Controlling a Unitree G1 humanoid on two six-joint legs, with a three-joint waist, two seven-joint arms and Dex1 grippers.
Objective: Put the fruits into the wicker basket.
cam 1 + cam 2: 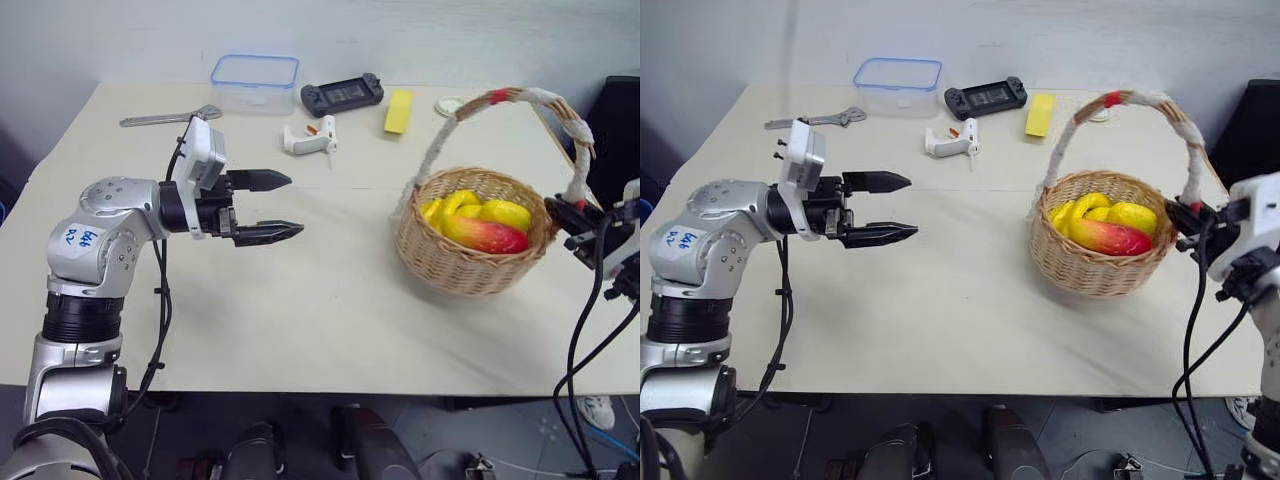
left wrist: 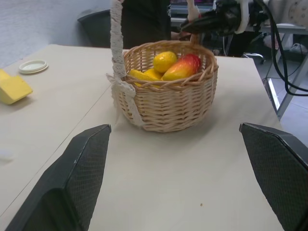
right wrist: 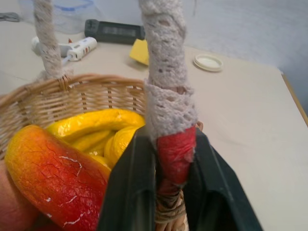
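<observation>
**Desk:** Near the table's (image 1: 300, 330) right edge, what is the wicker basket (image 1: 470, 262) doing there?

**Photographer:** It stands upright close to that edge, within easy reach of the right gripper (image 3: 169, 192). The fruits are already inside: a red-to-yellow mango (image 1: 488, 236) lies on top, with a lemon-like piece (image 2: 164, 61) and bananas (image 3: 94, 124) packed behind it. No fruit lies loose on the tabletop, so the job looks finished or nearly so.

**Desk:** And the right gripper's hold?

**Photographer:** Its two black fingers are clamped on the base of the basket handle (image 1: 505, 96), right at the red tape patch where the corded arch meets the rim. I read that as steadying or shifting the basket, not loading it.

**Desk:** The left gripper (image 1: 275, 206)?

**Photographer:** Spread wide with nothing between its fingers, hovering over the bare middle of the table and aimed at the basket, well apart from it.

**Desk:** Anything else?

**Photographer:** Along the far edge sit a clear blue-rimmed box (image 1: 254, 82), a black handheld game console (image 1: 342, 95), a flat yellow block (image 1: 398, 111), a white glue gun (image 1: 309, 137), a wrench (image 1: 170, 118) and a small round lid (image 1: 450, 104); none belongs in the basket.

**Desk:** Any writing?

**Photographer:** Blue handwritten marks on a white label (image 1: 80, 239) on the left arm; I cannot read them. No brand is legible.
</observation>
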